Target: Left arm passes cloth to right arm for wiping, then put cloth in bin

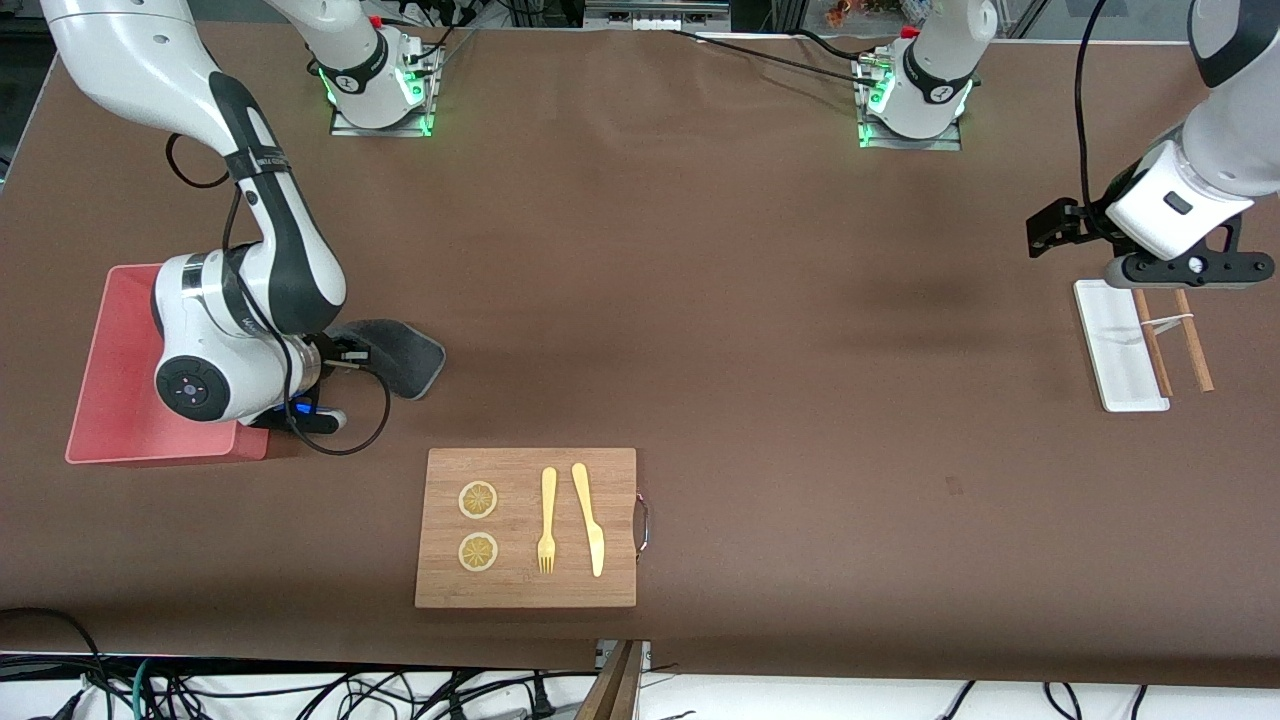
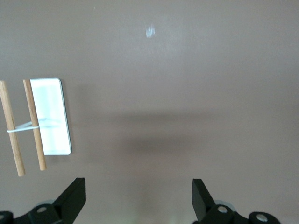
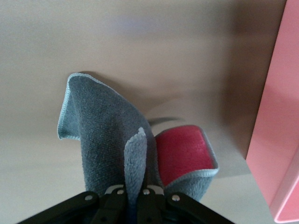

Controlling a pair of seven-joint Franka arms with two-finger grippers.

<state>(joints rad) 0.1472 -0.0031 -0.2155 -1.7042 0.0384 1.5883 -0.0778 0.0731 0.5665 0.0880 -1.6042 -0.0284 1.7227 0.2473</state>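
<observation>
While the cloth (image 3: 107, 126) is hanging folded, grey face outward with a magenta patch showing, the right end effector (image 3: 133, 198) is pinching it between pressed-together fingers, just beside the salmon-pink bin (image 1: 120, 330) at the right arm's end of the table (image 1: 700, 300). Nearer the front camera, a wooden cutting board (image 1: 526, 527) is carrying two lemon slices (image 1: 478, 500), a yellow fork (image 1: 547, 520) and a knife (image 1: 588, 518). At the opposite end, the left end effector (image 2: 138, 200) is hovering with fingers spread wide, over the table beside a white board with two wooden sticks along its side.
</observation>
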